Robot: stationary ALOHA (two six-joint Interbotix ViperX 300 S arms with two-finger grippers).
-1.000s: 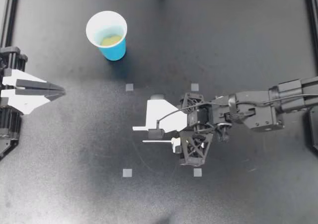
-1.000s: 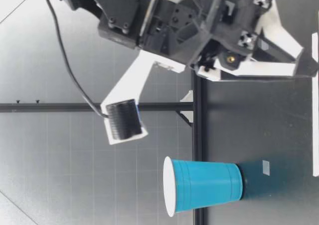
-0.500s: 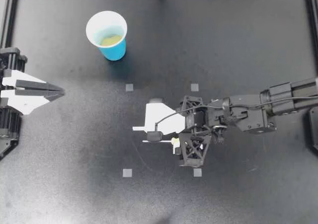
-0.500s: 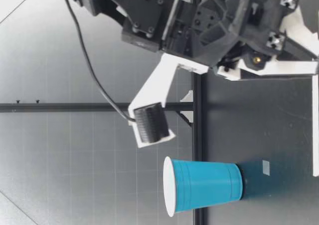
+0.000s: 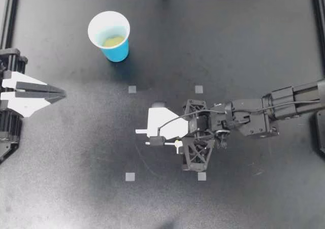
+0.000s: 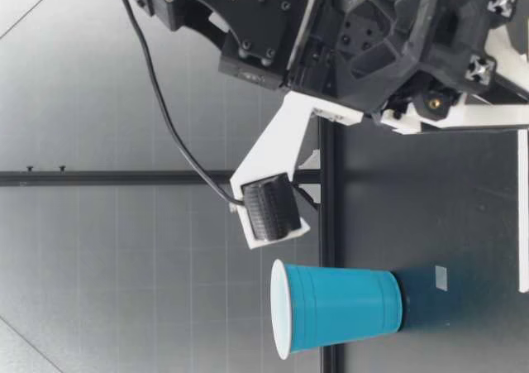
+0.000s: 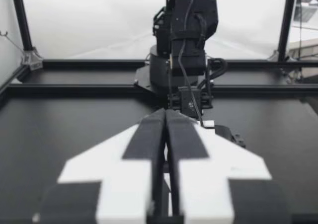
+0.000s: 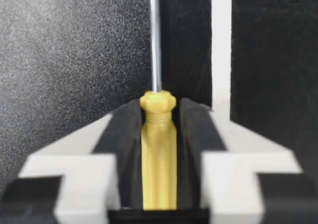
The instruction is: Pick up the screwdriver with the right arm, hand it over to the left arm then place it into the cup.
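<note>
REMOTE RIG: My right gripper (image 5: 180, 145) stood low over the middle of the worktop (image 5: 244, 51), its two fingers closing on the yellow handle of the screwdriver (image 5: 161, 143) from either side. That arm's wrist camera showed the handle lying lengthwise between the dark pads (image 8: 126, 144), its ribbed collar about level with their tips. The thin steel shaft ran straight out ahead, close over the worktop. The tool had not yet left the surface.

I judged the screwdriver small, light and stiff, unlikely to bend or break. Its hard, smooth handle could swivel or slide in a loose grip. A hold on the handle seemed the right one, since it would leave the bare shaft free for the other arm to take.

My left gripper (image 5: 58, 93) waited at the worktop's left edge, well apart, fingers pressed together and holding nothing. The blue cup (image 5: 110, 36) stood upright on that arm's half of the worktop, well apart from both grippers.
</note>
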